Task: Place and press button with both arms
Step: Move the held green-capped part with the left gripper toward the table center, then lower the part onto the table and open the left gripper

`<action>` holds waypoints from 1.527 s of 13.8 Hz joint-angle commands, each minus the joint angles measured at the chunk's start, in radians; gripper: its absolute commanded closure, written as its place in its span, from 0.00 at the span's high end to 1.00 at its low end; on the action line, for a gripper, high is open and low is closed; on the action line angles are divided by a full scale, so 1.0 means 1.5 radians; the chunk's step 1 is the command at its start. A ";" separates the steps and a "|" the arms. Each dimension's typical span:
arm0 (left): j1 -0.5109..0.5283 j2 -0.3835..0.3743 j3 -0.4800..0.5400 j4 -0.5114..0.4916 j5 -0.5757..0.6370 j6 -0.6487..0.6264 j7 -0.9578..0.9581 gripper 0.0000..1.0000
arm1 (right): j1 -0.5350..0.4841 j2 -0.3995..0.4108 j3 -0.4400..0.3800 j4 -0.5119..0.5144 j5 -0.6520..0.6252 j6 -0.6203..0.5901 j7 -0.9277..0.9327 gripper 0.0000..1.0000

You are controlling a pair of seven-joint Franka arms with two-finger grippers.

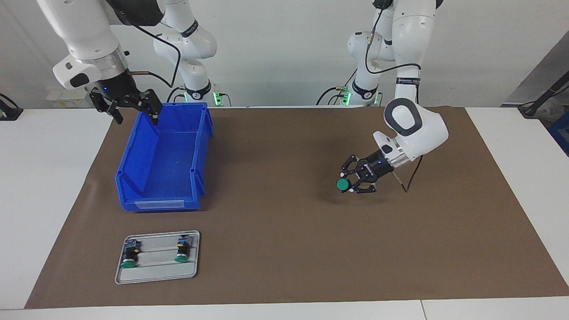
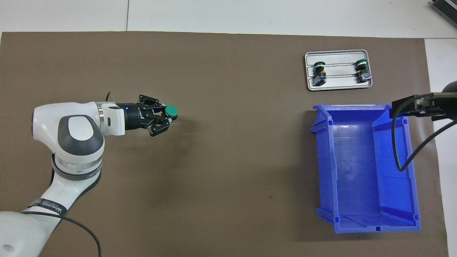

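Light, rigid green-capped push-button [image 1: 343, 184], likely best held by its black body, sits clamped in left gripper [image 1: 351, 181] jaws; right gripper [image 1: 133, 109] jaws apart.

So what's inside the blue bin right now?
Nothing visible: the blue bin shows a bare floor. The right gripper, open, hangs over its end nearest the tray, and its cable covers a strip in the overhead view.

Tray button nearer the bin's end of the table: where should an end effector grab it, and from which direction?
Grip the black body of that button, across its width, coming straight down. It lies on its side on the tray, green cap pointing away from the robots, contact block toward them, so the narrow middle is exposed from above. The other tray button lies apart, leaving the fingers room.
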State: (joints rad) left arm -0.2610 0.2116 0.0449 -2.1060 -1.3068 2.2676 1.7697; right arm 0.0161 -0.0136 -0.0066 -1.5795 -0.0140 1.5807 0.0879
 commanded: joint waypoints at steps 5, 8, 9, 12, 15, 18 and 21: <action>0.078 -0.057 -0.005 -0.144 -0.098 -0.098 0.209 0.03 | -0.006 -0.013 0.001 -0.014 0.012 -0.001 -0.011 1.00; 0.105 -0.067 -0.005 -0.168 -0.112 -0.163 0.245 0.02 | -0.007 -0.013 0.001 -0.014 0.012 -0.001 -0.011 1.00; 0.109 -0.063 -0.005 -0.173 -0.141 -0.195 0.273 0.02 | -0.007 -0.012 0.001 -0.014 0.011 -0.001 -0.011 1.00; 0.119 -0.056 -0.005 -0.183 -0.180 -0.221 0.313 0.02 | -0.006 -0.013 0.001 -0.015 0.012 -0.001 -0.011 1.00; 0.117 -0.043 -0.006 -0.186 -0.211 -0.249 0.338 0.03 | -0.007 -0.012 0.001 -0.014 0.012 -0.001 -0.011 1.00; 0.110 -0.028 -0.005 -0.182 -0.260 -0.270 0.355 0.03 | -0.007 -0.012 0.001 -0.014 0.012 -0.001 -0.011 1.00; 0.084 -0.004 -0.005 -0.160 -0.317 -0.265 0.355 0.02 | -0.007 -0.012 0.001 -0.014 0.012 -0.001 -0.011 1.00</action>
State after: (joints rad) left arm -0.1052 0.1788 0.0297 -2.3683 -1.7235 1.8850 2.2792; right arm 0.0161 -0.0137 -0.0066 -1.5798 -0.0140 1.5807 0.0879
